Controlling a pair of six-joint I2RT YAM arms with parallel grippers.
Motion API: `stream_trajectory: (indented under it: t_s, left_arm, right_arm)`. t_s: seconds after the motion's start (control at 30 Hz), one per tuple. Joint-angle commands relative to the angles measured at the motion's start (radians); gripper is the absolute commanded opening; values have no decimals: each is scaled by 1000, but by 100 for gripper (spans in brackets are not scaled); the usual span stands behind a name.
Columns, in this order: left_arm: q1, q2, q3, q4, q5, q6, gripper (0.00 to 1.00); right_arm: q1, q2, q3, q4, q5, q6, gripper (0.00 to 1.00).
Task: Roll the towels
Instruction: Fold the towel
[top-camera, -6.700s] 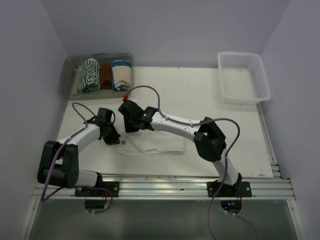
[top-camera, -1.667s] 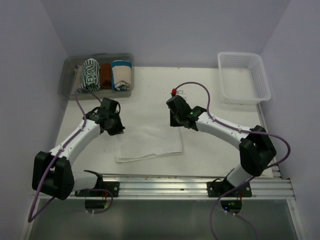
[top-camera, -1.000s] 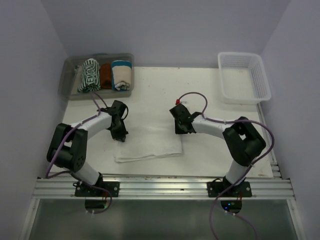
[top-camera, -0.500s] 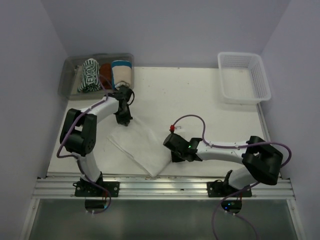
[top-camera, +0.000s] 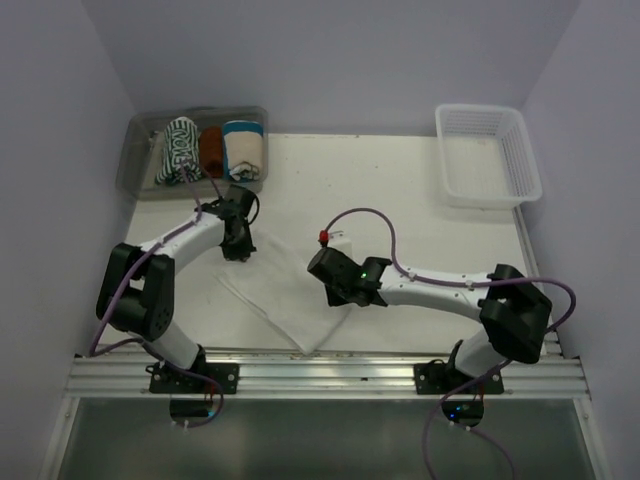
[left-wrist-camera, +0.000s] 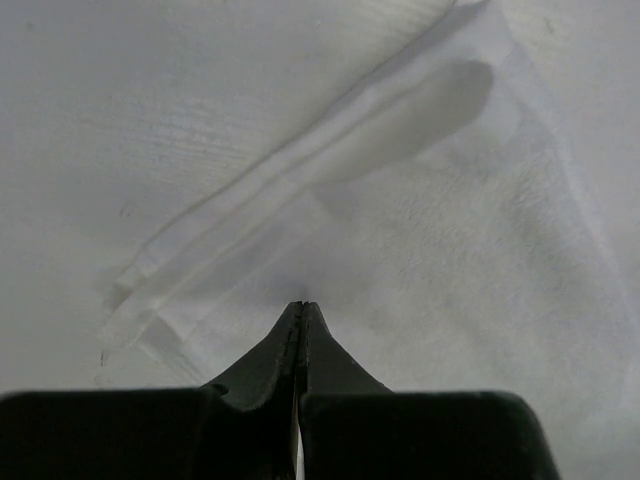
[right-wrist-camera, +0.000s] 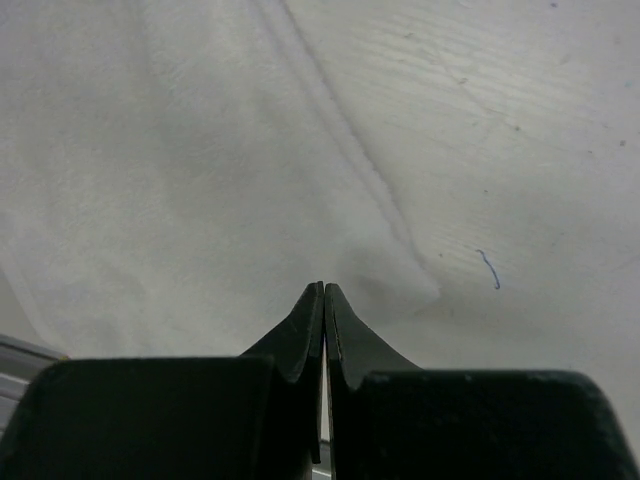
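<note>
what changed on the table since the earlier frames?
The towel was spread flat, then swung from square-on to diagonal. The left gripper moved to its far-left edge, the right gripper came nearer, to its right corner; both shut. The bin of rolled towels and basket stayed put.

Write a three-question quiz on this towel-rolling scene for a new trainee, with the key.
1. Multiple choice: how many rolled towels lie in the clear bin? A) two B) three C) five
2. True or false: the right hand has its fingers spread wide apart.
3. Fill in: the white basket stands at the table's far ____ corner.
Key: 1 B. 2 False: the right hand's fingers are closed tip to tip. 3 Right.
</note>
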Motion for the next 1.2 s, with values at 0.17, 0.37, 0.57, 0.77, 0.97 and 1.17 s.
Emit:
stream_trajectory:
  t_s: [0.17,0.37,0.57,0.77,0.97,1.17]
  left_arm:
    - [55,82,-8,18,-23,19,0]
    - [88,91,26,38,-61,7,0]
    - [8,204,109,58,-46,-4,0]
    - [-61,351,230,93,-6,16,0]
    - [-104,405,388,55,-34,51,0]
    - [-116,292,431,6,-74,90,0]
  right_arm:
    - [-76,157,-16,77,-42,-22,2]
    - [-110,190,-113,153,-84,-3,0]
    - [-98,118,-248,199,-130,67,0]
    - [-29,-67,-391,176,-127,173,0]
    - [56,-179,-428,127,-104,258,1]
    - [65,-233,-311,-28,103,212,7]
